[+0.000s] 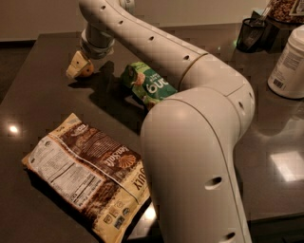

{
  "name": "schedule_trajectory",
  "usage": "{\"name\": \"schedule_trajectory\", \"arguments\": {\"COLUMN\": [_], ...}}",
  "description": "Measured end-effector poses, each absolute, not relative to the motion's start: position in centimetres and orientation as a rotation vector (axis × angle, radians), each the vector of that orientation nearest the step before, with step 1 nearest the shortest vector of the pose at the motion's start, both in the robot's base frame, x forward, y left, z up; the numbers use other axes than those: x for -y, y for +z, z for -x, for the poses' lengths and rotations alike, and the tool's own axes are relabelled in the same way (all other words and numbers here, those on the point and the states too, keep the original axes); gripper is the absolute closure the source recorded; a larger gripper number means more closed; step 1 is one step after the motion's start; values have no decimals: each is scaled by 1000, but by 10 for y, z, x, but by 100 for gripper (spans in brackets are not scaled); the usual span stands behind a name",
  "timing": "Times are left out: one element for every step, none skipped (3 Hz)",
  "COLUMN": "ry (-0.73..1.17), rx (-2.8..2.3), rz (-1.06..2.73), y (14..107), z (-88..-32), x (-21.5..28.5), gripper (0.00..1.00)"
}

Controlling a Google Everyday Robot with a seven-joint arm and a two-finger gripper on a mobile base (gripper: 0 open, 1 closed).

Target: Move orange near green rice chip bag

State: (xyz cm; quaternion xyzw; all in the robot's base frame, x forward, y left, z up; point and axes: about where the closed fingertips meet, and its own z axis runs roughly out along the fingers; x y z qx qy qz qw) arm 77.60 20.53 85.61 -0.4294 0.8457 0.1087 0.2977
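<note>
Far across the table (42,95): gripper (79,67) starts closing on orange (87,71) | green rice chip bag (151,84) near

The gripper (77,66) starts closing on the small round orange fruit (87,71) over the dark table (42,99), near the crinkled light-green rice chip bag (148,84).

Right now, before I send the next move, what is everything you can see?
orange: one, orange, far left, at the gripper.
green rice chip bag: one, light green with dark label, mid-table, right of the orange, apart from it.
brown-and-cream bag: one, lying flat, near left.
white container: one, white, right edge.
black mesh cup: one, black, far right.
jar: one, brownish contents, top right corner, cut off.
table: one, dark.
arm: one, cream, reaching from near right to far left.
gripper: one, cream, at the orange.
</note>
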Motion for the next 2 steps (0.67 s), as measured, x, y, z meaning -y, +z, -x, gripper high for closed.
{"name": "schedule_trajectory", "arguments": {"ry": [309,320], "rx": [-2252,-2253], "rz": [1161,1172], "y": [852,852], "z": [-773,-770], "x": [-215,-221], "gripper": [17,40]}}
